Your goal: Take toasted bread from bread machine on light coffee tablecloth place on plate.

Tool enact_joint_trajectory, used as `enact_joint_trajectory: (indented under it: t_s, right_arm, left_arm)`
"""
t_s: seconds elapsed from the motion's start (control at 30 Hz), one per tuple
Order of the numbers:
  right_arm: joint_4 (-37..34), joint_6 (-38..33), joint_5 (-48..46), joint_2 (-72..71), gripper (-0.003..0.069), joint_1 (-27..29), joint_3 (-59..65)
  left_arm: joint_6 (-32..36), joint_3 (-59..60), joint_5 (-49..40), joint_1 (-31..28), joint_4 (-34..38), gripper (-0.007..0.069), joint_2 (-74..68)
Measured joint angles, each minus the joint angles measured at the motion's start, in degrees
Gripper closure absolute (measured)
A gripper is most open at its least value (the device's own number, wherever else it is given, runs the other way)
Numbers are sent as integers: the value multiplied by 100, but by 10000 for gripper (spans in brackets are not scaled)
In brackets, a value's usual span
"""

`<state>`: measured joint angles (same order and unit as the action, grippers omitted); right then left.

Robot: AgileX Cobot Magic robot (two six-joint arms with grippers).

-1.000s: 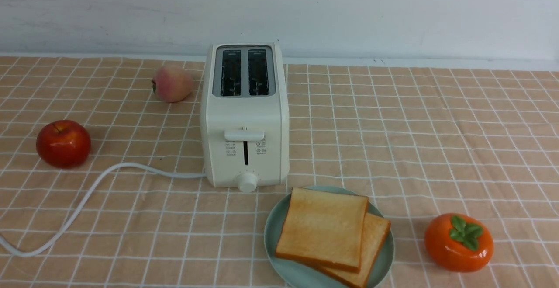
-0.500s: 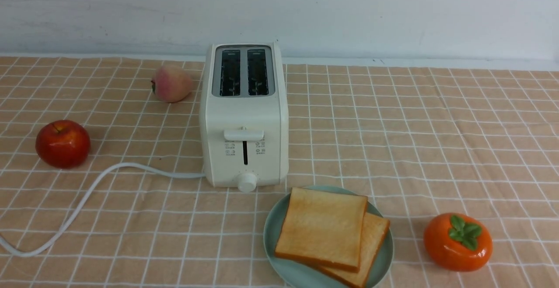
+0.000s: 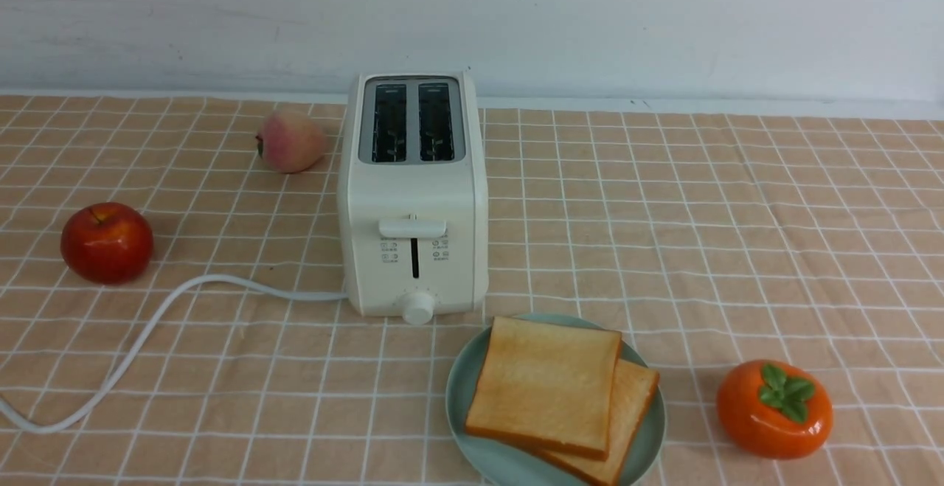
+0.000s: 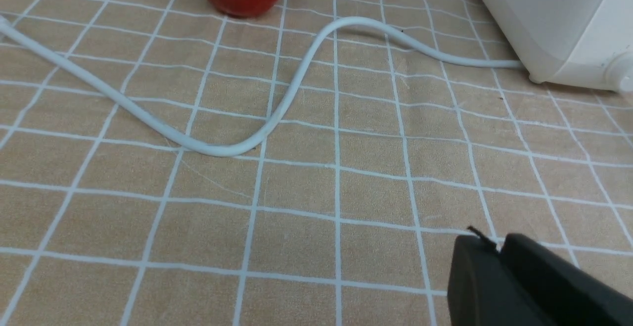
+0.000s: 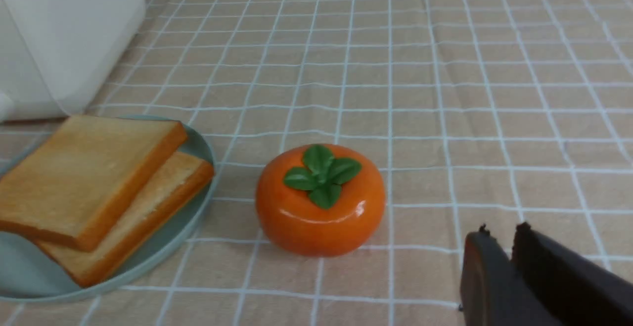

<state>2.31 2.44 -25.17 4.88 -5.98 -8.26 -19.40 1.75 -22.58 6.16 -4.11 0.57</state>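
Toast: both slices of toasted bread [image 3: 546,383] lie stacked on the plate [image 3: 472,442], the upper one overlapping the lower [image 5: 163,192]; the bread machine [image 3: 413,198] shows two empty slots.
Step in hand: I judge the placing done, so what remains is parking clear.
My left gripper [image 4: 499,252]: fingers pressed together, holding nothing, low over the light coffee tablecloth [image 4: 296,217] near the cord [image 4: 277,113].
My right gripper [image 5: 509,247]: fingers all but closed, empty, beside the persimmon [image 5: 320,200].
Doing it well: I hold both arms away from the plate, avoiding cord and persimmon.
Risk: a nudge could slide the top slice.
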Motion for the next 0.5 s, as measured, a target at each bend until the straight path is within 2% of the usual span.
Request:
enact_joint_trajectory:
  t_s: [0.17,0.5]
  right_arm:
    - [-26,-344,660,-332,566,427,761]
    - [-47,-404,320,-539,557,675,917]
  left_arm:
    - [0,0,0,0,0,564,0]
    - [0,0,1,0,0,554,0]
